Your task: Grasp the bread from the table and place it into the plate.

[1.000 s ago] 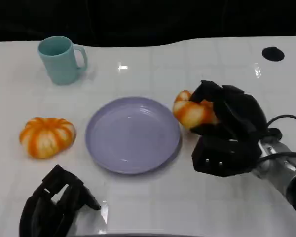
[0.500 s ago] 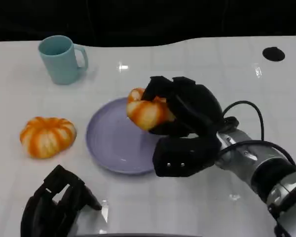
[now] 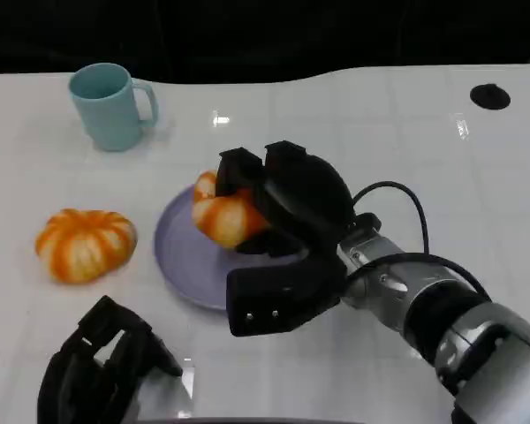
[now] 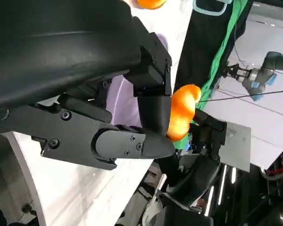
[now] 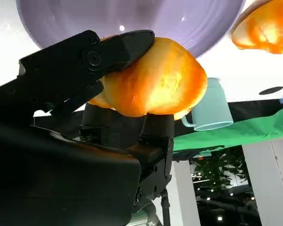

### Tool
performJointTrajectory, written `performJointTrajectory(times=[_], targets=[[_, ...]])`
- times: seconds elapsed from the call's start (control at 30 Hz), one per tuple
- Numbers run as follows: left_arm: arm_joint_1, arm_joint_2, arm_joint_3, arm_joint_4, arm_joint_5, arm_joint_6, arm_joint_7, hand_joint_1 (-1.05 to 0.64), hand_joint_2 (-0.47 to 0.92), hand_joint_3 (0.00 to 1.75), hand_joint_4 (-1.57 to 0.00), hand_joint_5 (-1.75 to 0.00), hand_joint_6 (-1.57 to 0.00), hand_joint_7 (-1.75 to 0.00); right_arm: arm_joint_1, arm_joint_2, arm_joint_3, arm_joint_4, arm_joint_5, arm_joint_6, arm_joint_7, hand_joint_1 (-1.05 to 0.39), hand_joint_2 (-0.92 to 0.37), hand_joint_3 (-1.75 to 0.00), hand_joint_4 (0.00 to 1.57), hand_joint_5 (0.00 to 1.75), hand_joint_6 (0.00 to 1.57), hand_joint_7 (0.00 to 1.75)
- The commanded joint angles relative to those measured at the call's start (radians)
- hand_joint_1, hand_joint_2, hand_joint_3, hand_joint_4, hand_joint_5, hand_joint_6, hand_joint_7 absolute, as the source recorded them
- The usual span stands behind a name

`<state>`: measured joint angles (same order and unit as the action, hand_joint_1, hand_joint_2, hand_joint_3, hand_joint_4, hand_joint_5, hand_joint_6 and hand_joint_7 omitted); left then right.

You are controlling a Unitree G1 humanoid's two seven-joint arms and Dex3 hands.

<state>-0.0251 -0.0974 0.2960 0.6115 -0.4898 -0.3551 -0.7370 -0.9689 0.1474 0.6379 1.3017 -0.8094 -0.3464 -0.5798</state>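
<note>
**Room around the plate**

Right hand (image 3: 278, 190) with bread (image 3: 223, 212) parked over the purple plate (image 3: 181, 256), covering its right half. Bare plate toward the left rim. Second bread (image 3: 85, 243) just beside that left rim, teal mug (image 3: 110, 106) well apart at the far left. Left hand (image 3: 102, 367) down at the near edge. Wide bare surface (image 3: 406, 141) off to the right.

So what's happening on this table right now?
The robot's right hand is gripping a piece of bread and holding it over the purple plate; the bread is not set down yet. The left hand sits low near the table's front edge, holding nothing. A second orange bread lies on the table left of the plate, and a teal mug stands farther back.
</note>
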Motion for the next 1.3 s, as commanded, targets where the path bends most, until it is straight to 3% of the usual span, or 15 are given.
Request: performJointTrajectory(times=[0.03,0.07,0.1,0.13,0.17,0.23,0.3,0.57,0.77,0.93,1.3], targets=[[0.009,0.012,0.001,-0.011,-0.004,-0.007,0.001,-0.54,0.92,0.27,-0.62,-1.75,-0.51,-1.49,-0.022,0.016,0.006,0.009,0.000,0.028,-0.003,-0.19,-0.91,-0.31,0.77,1.75,0.68,1.35],[0.009,0.012,0.001,-0.013,-0.005,-0.004,0.001,-0.54,0.92,0.27,-0.62,-1.75,-0.51,-1.49,-0.023,0.020,0.009,0.011,-0.002,0.044,0.016,-0.24,-0.92,-0.30,0.70,1.48,0.71,0.95],[0.009,0.012,0.001,-0.014,-0.007,-0.001,0.000,-0.54,0.92,0.27,-0.62,-1.75,-0.51,-1.49,-0.024,0.024,0.012,0.012,-0.003,0.055,0.029,-0.26,-0.92,-0.29,0.69,1.25,0.76,0.69],[0.009,0.010,0.001,-0.016,-0.009,0.002,0.003,-0.54,0.92,0.27,-0.62,-1.75,-0.51,-1.48,-0.027,0.027,0.014,0.013,-0.003,0.067,0.054,-0.27,-0.92,-0.29,0.69,1.13,0.80,0.54],[0.009,0.009,0.002,-0.017,-0.013,0.006,0.002,-0.54,0.92,0.26,-0.62,-1.75,-0.52,-1.49,-0.029,0.028,0.016,0.013,-0.002,0.073,0.076,-0.31,-0.92,-0.24,0.67,0.77,0.76,0.34],[0.009,0.009,0.002,-0.018,-0.011,0.006,0.005,-0.54,0.92,0.25,-0.62,-1.75,-0.52,-1.48,-0.032,0.028,0.025,0.011,-0.007,0.083,0.106,-0.34,-0.92,-0.22,0.66,0.44,0.72,0.16],[0.007,0.008,0.002,-0.015,-0.009,0.003,0.004,-0.54,0.92,0.25,-0.62,-1.75,-0.52,-1.49,-0.036,0.026,0.042,0.010,-0.017,0.095,0.136,-0.42,-0.92,-0.26,0.59,0.29,0.62,0.05],[0.003,0.005,0.001,-0.011,-0.009,-0.001,0.000,-0.53,0.92,0.26,-0.62,-1.75,-0.51,-1.50,-0.042,0.017,0.068,0.000,-0.016,0.105,0.215,-0.66,-0.92,-0.39,0.29,0.07,0.33,0.00],[0.005,0.006,-0.002,-0.017,0.000,0.004,0.013,-0.55,0.92,0.25,-0.62,-1.75,-0.51,-1.52,-0.037,0.004,0.033,-0.022,0.038,0.083,0.332,-0.83,-0.92,-0.49,0.06,0.00,0.10,0.00],[0.002,0.006,-0.002,-0.012,0.003,-0.006,0.014,-0.56,0.92,0.25,-0.62,-1.75,-0.51,-1.52,-0.024,-0.025,0.012,-0.062,0.062,0.051,0.375,-0.90,-0.92,-0.52,0.04,0.00,0.07,0.00],[-0.003,0.001,-0.004,-0.001,0.005,-0.018,0.014,-0.57,0.92,0.24,-0.62,-1.75,-0.50,-1.52,0.102,-0.142,-0.110,-0.244,0.220,-0.160,0.488,-0.86,-0.92,-0.48,0.09,0.04,0.11,0.02]])
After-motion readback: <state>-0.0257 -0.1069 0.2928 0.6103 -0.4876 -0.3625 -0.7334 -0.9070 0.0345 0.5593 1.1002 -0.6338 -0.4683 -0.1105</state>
